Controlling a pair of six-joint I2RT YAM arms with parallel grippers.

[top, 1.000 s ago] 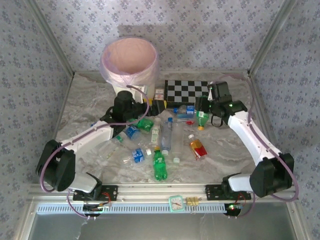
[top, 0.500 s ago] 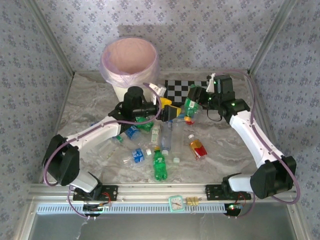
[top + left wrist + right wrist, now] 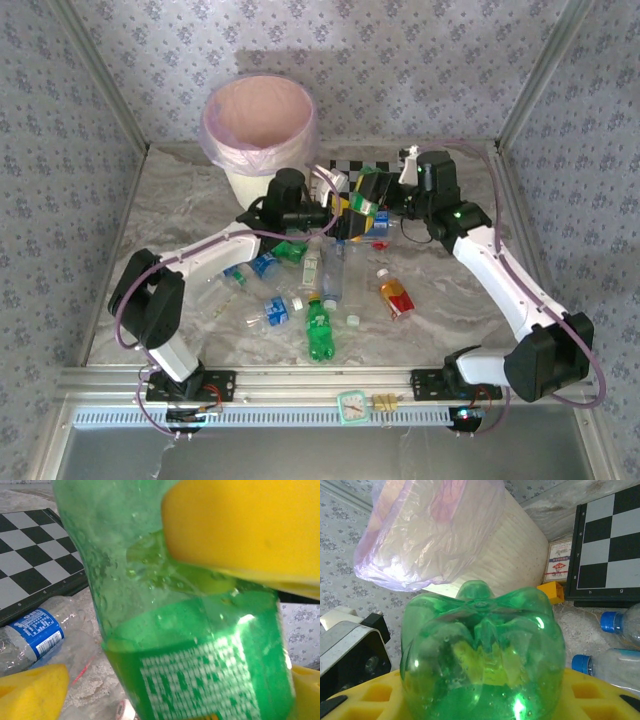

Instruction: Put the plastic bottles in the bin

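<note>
Bottle talk: the green bottle (image 3: 368, 203) is up off the table (image 3: 175, 205), between the two arms and just this side of the bin (image 3: 228, 178). It looks empty, so I'd guess it's very light, thin-walled and springy. It's probably smooth enough to squirt out of a hard squeeze, so the labelled mid-body is the sane place to hold it.

The right gripper (image 3: 482, 700) is clamped across it, base poking toward the bin. The left gripper (image 3: 337, 213) is spread as wide as it goes and holds nothing. Its fingers (image 3: 30, 692) sit either side of the bottle, but I can't tell if they touch.

The bin mouth is roomy, but from the wrist view the bagged rim looks higher than the bottle, so I'd say it needs lifting first. The chessboard (image 3: 607, 550) and the loose bottles (image 3: 318, 335) lie lower down, out of the way.
</note>
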